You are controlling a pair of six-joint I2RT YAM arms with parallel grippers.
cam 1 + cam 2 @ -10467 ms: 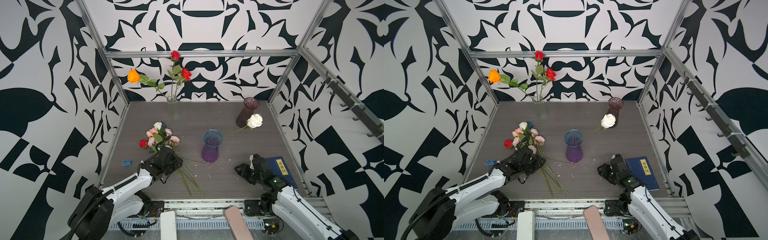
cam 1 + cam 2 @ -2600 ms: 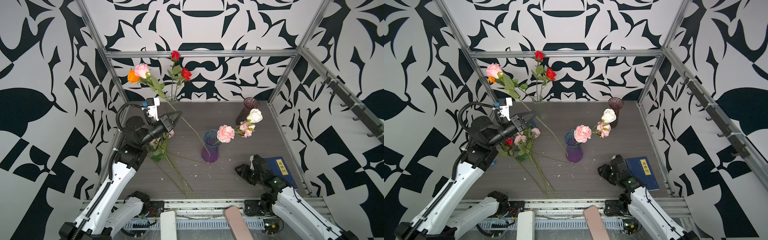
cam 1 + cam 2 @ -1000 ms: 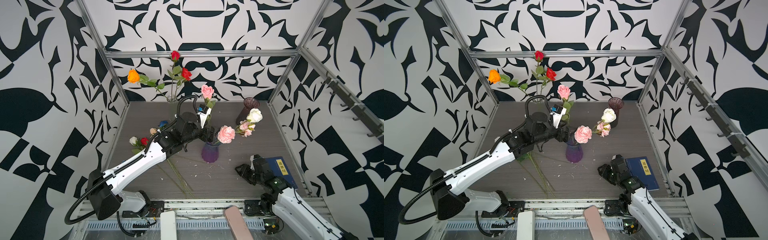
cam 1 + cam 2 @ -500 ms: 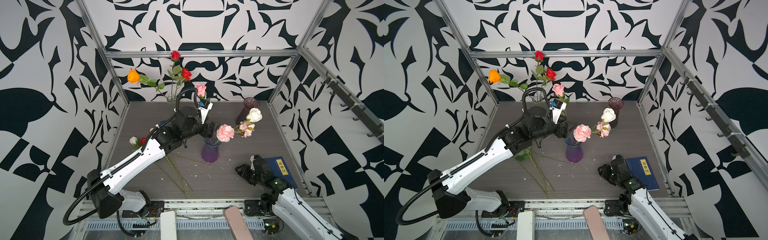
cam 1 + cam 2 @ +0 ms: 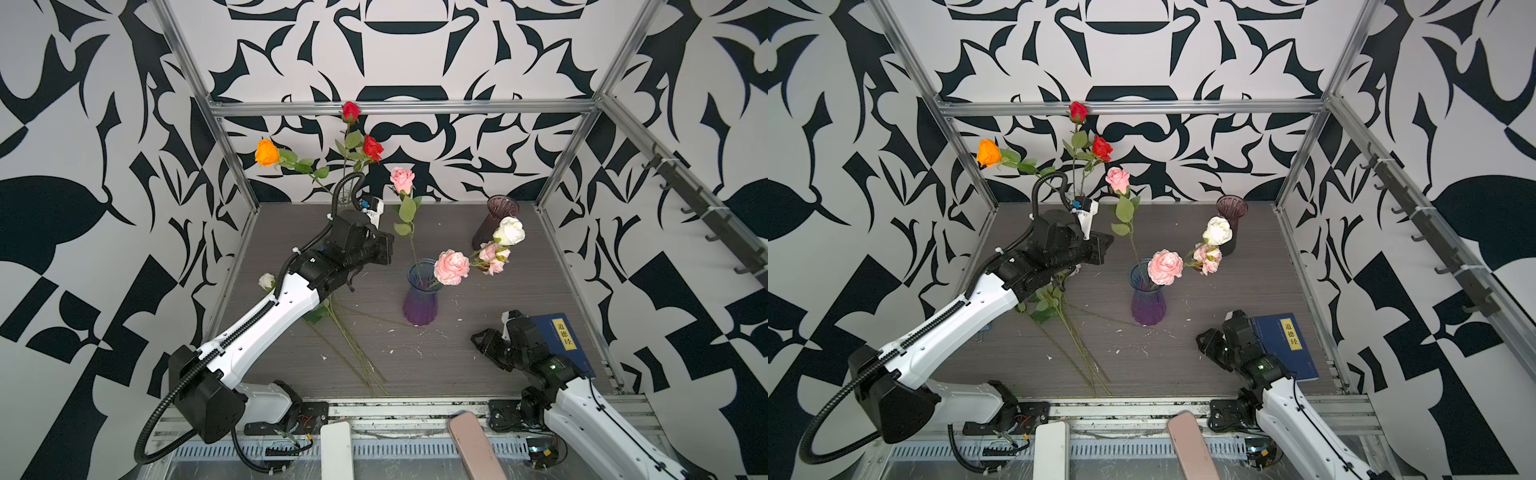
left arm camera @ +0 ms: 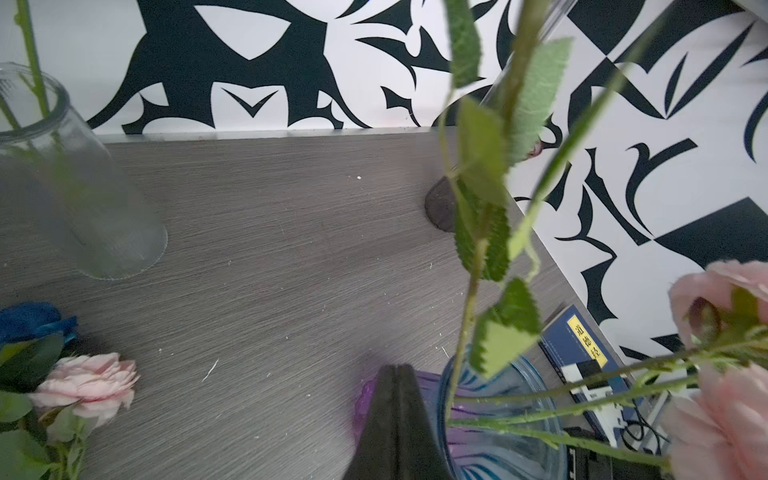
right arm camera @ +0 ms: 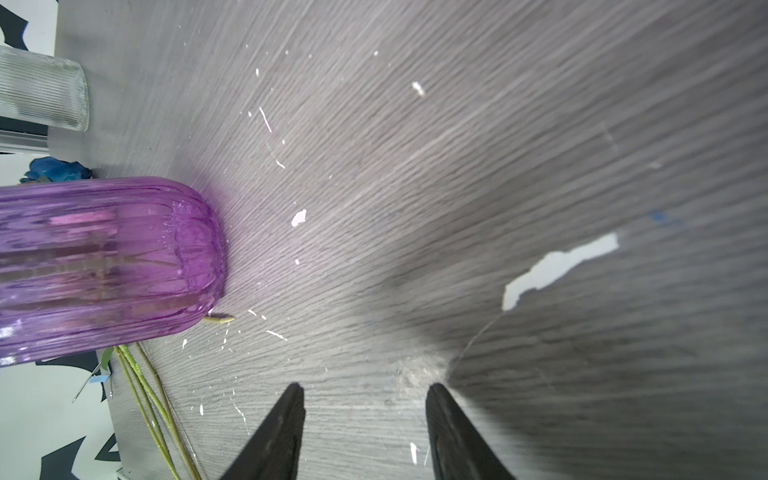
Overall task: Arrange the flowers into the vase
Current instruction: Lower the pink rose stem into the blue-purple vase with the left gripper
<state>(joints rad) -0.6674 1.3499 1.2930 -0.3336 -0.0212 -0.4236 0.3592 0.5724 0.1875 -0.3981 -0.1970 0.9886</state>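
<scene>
The blue-and-purple vase [image 5: 420,299] [image 5: 1147,299] stands mid-table. It holds an upright pink rose [image 5: 402,179], a ruffled pink bloom [image 5: 451,267], a small pink cluster [image 5: 492,252] and a white rose [image 5: 509,231] leaning right. My left gripper [image 5: 388,249] [image 6: 397,368] hovers just left of the vase rim [image 6: 498,374], shut and empty. More flowers lie under the left arm: a white bud [image 5: 266,280], a pink bloom [image 6: 89,384], a blue one [image 6: 33,322] and long stems [image 5: 353,353]. My right gripper [image 5: 482,340] [image 7: 363,388] rests low at front right, open and empty.
A clear vase [image 6: 83,208] at the back holds an orange rose [image 5: 267,152] and two red roses [image 5: 372,146]. A dark purple vase [image 5: 494,224] stands back right. A blue book [image 5: 561,340] lies beside the right arm. Metal frame posts edge the table.
The left gripper let go of the pink rose's stem, which now stands in the vase. It drew back to the left and closed. The right arm has not moved.
</scene>
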